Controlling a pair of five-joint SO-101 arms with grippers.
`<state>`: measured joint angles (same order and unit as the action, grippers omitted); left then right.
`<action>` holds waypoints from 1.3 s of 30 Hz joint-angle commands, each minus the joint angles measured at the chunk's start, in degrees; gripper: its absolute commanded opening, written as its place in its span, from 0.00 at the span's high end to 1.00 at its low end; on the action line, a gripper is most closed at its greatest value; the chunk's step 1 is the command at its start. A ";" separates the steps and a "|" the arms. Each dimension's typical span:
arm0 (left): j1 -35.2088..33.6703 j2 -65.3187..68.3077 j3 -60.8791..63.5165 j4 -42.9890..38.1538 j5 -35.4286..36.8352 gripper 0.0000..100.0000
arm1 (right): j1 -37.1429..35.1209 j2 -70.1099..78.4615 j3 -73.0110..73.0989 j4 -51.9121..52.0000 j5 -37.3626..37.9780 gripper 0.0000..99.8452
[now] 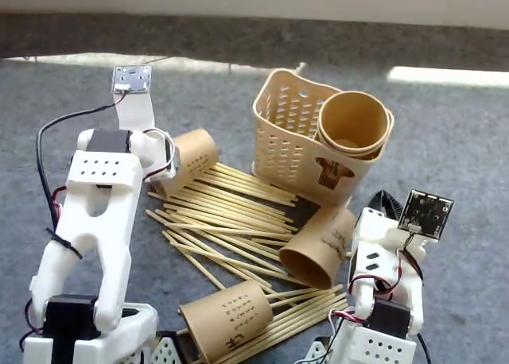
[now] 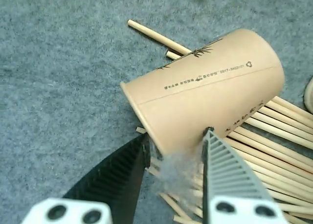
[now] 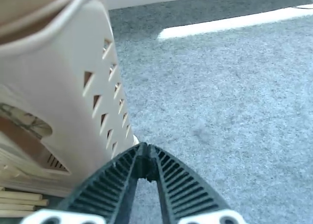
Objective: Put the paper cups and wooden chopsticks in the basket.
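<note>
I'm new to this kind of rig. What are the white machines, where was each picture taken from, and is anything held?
These are two white robot arms, each ending in a black two-fingered gripper. The high view looks down on both; the other two pictures come from cameras on the arms' wrists. On the grey carpet stands a beige perforated plastic basket with brown paper cups stacked inside. Three more cups lie on their sides among scattered wooden chopsticks. The left gripper is open, its fingers either side of the end of one lying cup. The right gripper is shut on nothing, beside the basket.
</note>
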<state>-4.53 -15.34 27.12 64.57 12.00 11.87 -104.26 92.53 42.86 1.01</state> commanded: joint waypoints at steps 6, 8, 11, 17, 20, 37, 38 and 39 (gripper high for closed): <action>3.03 -2.07 -0.40 -3.69 -3.16 0.92 | -0.57 -0.31 -0.13 -1.27 0.62 0.99; 3.21 -2.15 -0.40 -3.69 -3.16 0.93 | -0.57 -0.31 -0.04 -1.27 0.62 0.99; 3.21 -2.42 -0.48 -3.69 -3.08 0.93 | -0.57 -0.31 -0.04 -1.27 0.62 0.99; 3.12 -2.68 -1.10 -3.34 -3.43 0.97 | -0.57 -0.31 -0.04 -1.27 0.62 0.99; 3.03 -2.68 -1.10 -3.25 -3.43 0.97 | -0.57 -0.31 -0.04 -1.27 0.62 0.99; 2.86 -2.15 -17.36 10.20 -9.93 0.96 | -0.57 -0.31 -0.04 -1.27 0.62 0.99; 2.86 -2.07 -17.10 10.29 -10.11 0.93 | -0.57 -0.31 -0.04 -1.27 0.62 0.99; 2.86 -1.98 -16.13 10.20 -9.93 0.89 | -0.57 -0.31 -0.04 -1.27 0.62 0.99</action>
<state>-2.42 -15.34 12.79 74.42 2.59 11.87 -104.26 92.88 42.86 1.01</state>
